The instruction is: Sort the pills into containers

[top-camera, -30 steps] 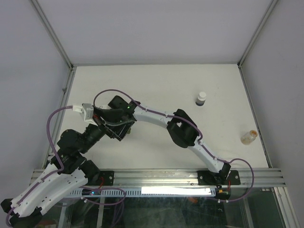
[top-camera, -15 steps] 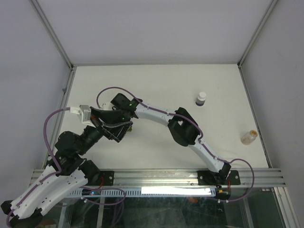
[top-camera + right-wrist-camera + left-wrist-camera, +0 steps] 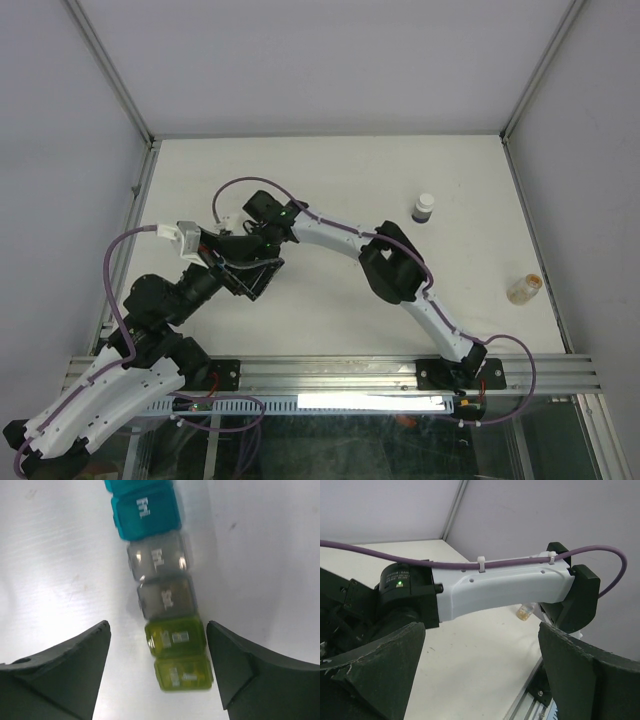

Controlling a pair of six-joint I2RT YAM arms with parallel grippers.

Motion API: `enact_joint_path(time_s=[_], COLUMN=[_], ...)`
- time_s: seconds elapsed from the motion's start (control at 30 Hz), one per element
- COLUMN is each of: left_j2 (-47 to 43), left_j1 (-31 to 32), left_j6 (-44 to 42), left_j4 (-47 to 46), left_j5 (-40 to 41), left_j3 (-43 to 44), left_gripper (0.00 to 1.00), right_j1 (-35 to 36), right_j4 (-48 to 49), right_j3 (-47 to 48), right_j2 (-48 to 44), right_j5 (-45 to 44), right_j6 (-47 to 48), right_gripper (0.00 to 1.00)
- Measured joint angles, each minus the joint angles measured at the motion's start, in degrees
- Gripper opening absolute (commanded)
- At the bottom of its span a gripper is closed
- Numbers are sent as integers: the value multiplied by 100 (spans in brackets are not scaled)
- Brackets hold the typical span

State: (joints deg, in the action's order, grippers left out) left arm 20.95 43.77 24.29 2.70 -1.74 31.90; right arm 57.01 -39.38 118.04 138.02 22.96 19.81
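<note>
Now, top view: right arm (image 3: 330, 235) reaches across to the left half of the table (image 3: 350, 170), its wrist underneath the wrist of the left arm (image 3: 100, 385). Versus 1.0 s ago, the right wrist sits farther from the bases and slightly rightward, and its elbow has shifted the same way. The left arm has barely changed, its forearm only slightly shifted. The containers (image 3: 165, 605) are hidden under the crossed wrists in the top view. The right wrist view shows them lying flat on the table directly beneath the right claw (image 3: 157, 625). The strip runs away from the camera: two yellow-green lids nearest, then two grey ones, then teal at the upper edge. All visible lids are closed, with blurred lettering. The right claw is released, fingers (image 3: 60, 675) spread to either side of the strip and apart from it. The left claw (image 3: 481, 630) is also released, spread wide and holding nothing, with the right arm's white link seen across the gap. A dark bottle (image 3: 425, 208) with a white cap and an amber bottle (image 3: 525, 288) stand well apart on the right side of the table, both in the same places as before. No loose pills are discernible.
</note>
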Motion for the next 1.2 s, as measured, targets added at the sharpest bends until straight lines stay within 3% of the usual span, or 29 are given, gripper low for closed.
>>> enact_joint_path(time_s=[0.17, 0.37, 0.57, 0.7, 0.9, 1.2], left_j2=[-90, 142, 728, 1224, 1755, 1840], left_j1=[0, 0, 0, 0, 0, 0], left_j6=[66, 4, -199, -319, -498, -638], left_j4=[-61, -181, -181, -59, 275, 662], left_j5=[-59, -142, -120, -101, -70, -142], left_j3=[0, 192, 763, 1491, 2763, 3381], left_gripper=[99, 99, 99, 99, 99, 99], right_j1=[-575, -1683, -3670, -4868, -4640, -4627], right_j4=[-236, -254, 24, -160, -238, 629], right_j3=[-658, -1615, -1814, -1408, -1158, -3071], right_j2=[-717, -2669, -4419, -4994, -5733, -8046], right_j5=[719, 614, 802, 1021, 1143, 763], right_j6=[94, 258, -330, -758, -866, -1491], right_gripper=[88, 99, 99, 99, 99, 99])
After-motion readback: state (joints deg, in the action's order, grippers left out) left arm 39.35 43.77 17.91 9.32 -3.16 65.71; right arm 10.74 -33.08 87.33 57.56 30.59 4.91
